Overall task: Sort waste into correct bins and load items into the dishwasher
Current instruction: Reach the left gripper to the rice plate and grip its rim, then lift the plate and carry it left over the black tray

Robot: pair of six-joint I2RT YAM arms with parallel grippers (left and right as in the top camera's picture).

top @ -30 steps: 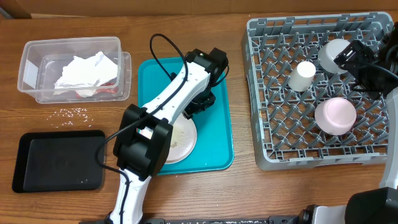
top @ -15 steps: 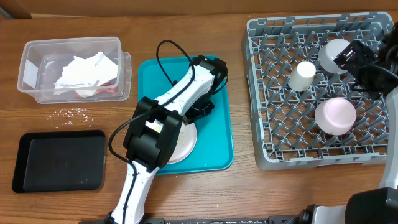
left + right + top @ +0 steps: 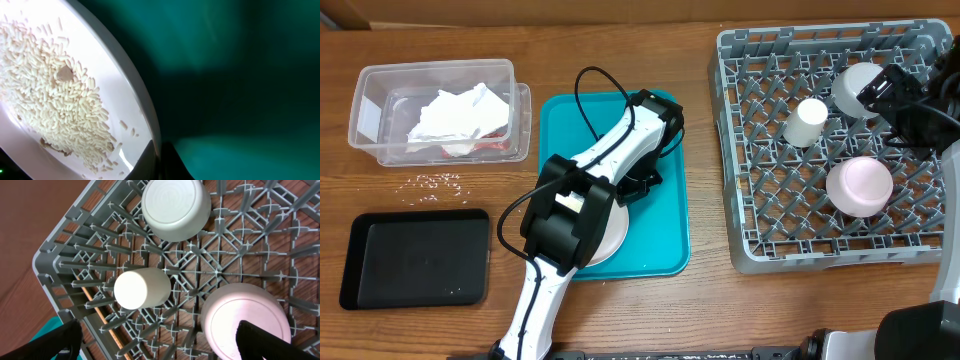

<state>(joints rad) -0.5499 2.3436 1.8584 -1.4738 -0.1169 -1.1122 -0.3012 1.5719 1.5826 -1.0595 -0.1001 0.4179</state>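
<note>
Left claw [image 3: 157,156] pinching pale plate [image 3: 126,94] rim, heaped white rice grains [image 3: 55,100]

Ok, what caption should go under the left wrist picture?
Left gripper pinching the rim of a round pale plate heaped with white rice grains, over a teal plastic tray.

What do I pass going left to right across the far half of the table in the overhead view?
Clear plastic tub → teal tray → grey dish rack.
</note>
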